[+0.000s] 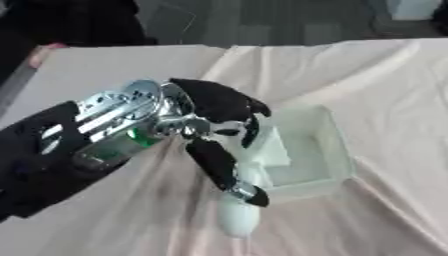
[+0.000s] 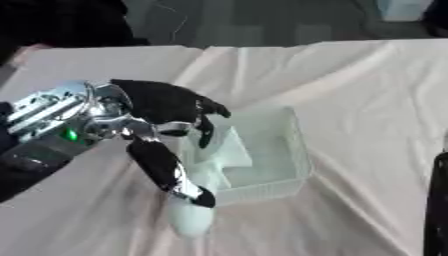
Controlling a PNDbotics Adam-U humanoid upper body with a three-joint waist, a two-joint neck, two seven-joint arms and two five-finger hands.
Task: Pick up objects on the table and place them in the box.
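The left hand [image 1: 219, 125] grasps a white object [image 1: 238, 215] at the near wall of the box [image 1: 337, 145], whose rim could catch it and tip the box

Black-and-silver left hand [image 1: 214, 117], white object [image 1: 238, 216], pale translucent box [image 1: 337, 150], pinkish-beige tablecloth [image 1: 367, 75].

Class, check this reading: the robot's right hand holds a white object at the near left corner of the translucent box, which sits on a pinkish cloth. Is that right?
One thing is wrong: it is the left hand, whose arm comes in from the left of the left eye view. Its fingers curl round the white object at the near left corner of the translucent box on the pinkish cloth.
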